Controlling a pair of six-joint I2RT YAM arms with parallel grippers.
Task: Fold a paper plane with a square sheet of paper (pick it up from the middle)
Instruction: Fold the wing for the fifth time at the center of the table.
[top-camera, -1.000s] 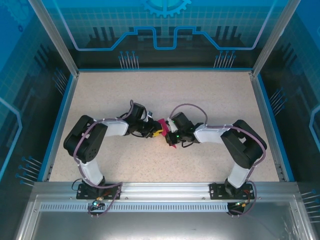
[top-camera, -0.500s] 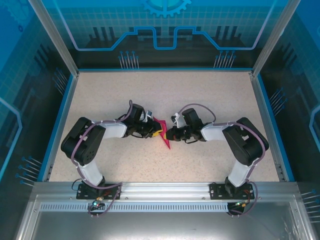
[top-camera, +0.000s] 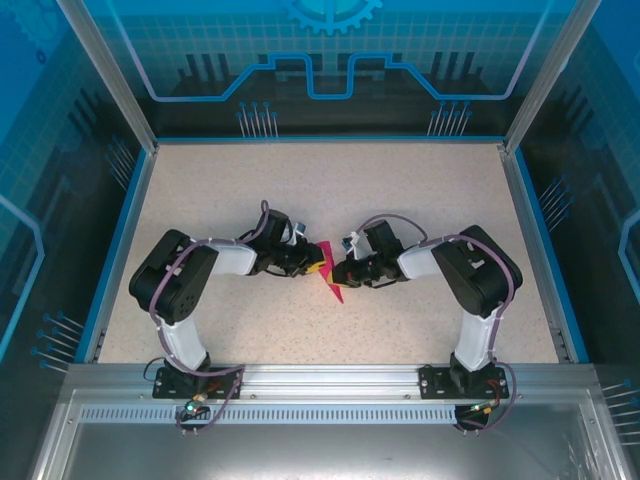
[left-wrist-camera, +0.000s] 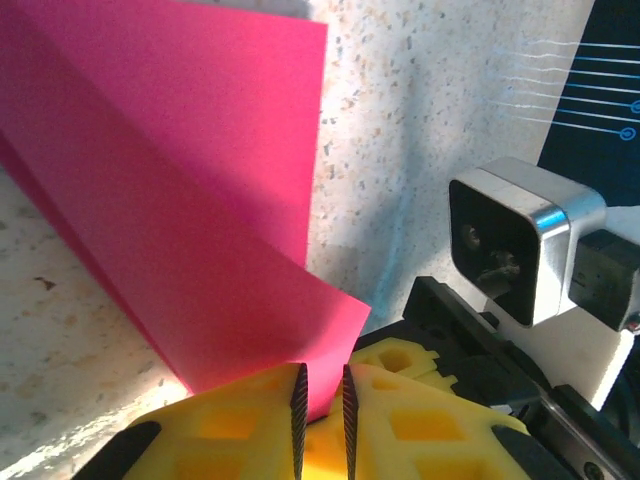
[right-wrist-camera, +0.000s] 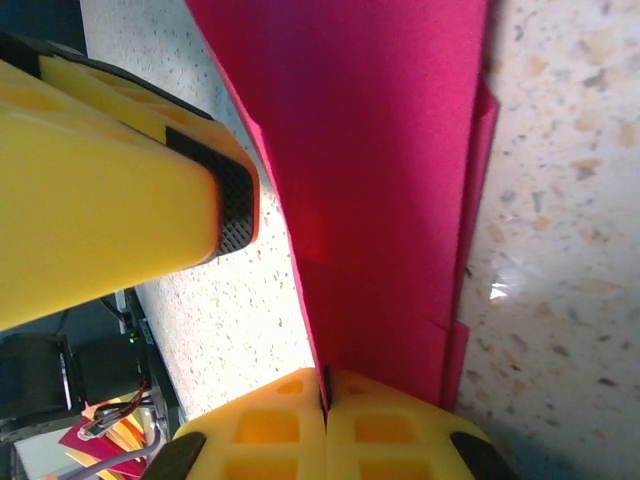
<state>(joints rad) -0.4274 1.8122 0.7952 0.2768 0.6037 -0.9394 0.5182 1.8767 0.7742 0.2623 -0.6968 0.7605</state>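
Top external: narrow magenta-pink folded paper plane (top-camera: 330, 284) mid-way across the speckled beige table (top-camera: 300, 190), between left gripper (top-camera: 316, 266) and right gripper (top-camera: 338, 272), tip toward the bases.
Left wrist: plane's corner drops into the narrow slit between the yellow fingers (left-wrist-camera: 400, 410); pinched or loose, can't tell.
Right wrist: right gripper (right-wrist-camera: 325, 378) clenched on the plane's edge, a left finger (right-wrist-camera: 120, 180) just beside it.

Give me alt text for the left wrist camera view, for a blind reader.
Folded magenta paper fills the upper left, its lower corner between the fingers of the yellow left gripper at the bottom edge. To the right, above the speckled table, sits a silver-cased camera on the other arm.
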